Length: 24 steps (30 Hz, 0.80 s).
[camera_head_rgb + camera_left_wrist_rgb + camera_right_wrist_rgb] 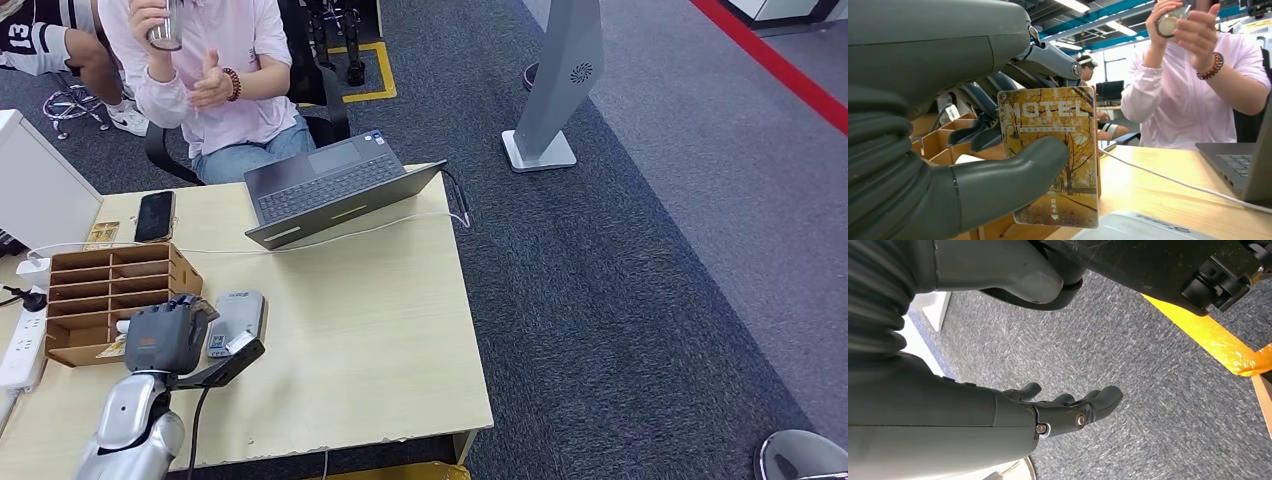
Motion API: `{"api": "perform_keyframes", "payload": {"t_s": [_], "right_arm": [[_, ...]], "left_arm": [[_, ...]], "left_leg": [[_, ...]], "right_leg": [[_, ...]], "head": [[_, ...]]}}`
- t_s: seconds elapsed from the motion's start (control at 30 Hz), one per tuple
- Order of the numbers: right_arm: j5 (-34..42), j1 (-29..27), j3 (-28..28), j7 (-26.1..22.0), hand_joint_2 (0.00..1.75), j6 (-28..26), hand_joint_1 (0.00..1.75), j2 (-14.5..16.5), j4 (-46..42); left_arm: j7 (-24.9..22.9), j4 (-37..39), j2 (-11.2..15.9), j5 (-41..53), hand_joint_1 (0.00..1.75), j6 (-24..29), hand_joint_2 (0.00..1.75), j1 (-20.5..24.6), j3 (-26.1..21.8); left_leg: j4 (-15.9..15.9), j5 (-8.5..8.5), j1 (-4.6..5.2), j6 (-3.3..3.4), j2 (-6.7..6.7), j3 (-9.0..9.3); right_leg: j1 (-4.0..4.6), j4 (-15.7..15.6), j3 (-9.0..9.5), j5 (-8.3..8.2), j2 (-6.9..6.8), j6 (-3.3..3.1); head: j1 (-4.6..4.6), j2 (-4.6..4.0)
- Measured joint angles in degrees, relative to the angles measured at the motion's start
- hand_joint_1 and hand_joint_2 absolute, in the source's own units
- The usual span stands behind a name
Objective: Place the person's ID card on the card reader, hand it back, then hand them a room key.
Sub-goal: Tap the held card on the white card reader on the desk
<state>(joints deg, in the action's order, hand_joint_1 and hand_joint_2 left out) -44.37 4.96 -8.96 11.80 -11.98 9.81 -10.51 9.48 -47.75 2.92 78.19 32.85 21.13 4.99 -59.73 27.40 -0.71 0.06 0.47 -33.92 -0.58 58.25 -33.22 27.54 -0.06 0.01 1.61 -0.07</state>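
The left hand (973, 165) is pinching a hotel key card (1052, 155) beside the card reader (236, 318), suggesting only the handover to the person (215, 75) at twelve o'clock is remaining, while the right hand (1063, 407) is hanging loosely open, holding nothing.

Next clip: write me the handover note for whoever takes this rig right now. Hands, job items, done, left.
Left hand: pinches the HOTEL room key card between thumb and fingers, beside the wooden organizer.
Right hand: hangs over the carpet, holding nothing.
Card reader: on the desk beside the left hand; whether a card lies on it is unclear.
Person: seated across the desk, both hands raised and busy.
Done: key picked up.
Left: hand the key over.
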Motion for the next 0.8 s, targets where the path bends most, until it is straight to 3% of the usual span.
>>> {"api": "perform_keyframes", "payload": {"t_s": [0.53, 0.8], "right_arm": [[-0.8, -0.01, 0.01, 0.04, 1.75, -0.2, 0.0, 0.08, 0.0], [-1.82, -0.02, 0.11, 0.07, 1.75, -0.08, 0.0, 0.09, 0.0]], "left_arm": [[-0.37, -0.65, -0.03, -0.98, 1.75, 0.62, 1.75, 1.1, 0.67], [-1.03, -3.61, 4.35, -2.73, 1.75, 0.05, 1.75, 6.52, 0.56]], "left_leg": [[0.0, 0.0, -0.01, 0.0, 0.0, 0.0], [0.0, -0.03, -0.07, -0.02, -0.01, 0.01]], "right_leg": [[0.0, 0.0, 0.0, 0.0, 0.0, 0.0], [0.03, 0.02, 0.03, -0.02, -0.01, -0.03]], "head": [[0.0, 0.0], [-0.03, 0.0]]}}
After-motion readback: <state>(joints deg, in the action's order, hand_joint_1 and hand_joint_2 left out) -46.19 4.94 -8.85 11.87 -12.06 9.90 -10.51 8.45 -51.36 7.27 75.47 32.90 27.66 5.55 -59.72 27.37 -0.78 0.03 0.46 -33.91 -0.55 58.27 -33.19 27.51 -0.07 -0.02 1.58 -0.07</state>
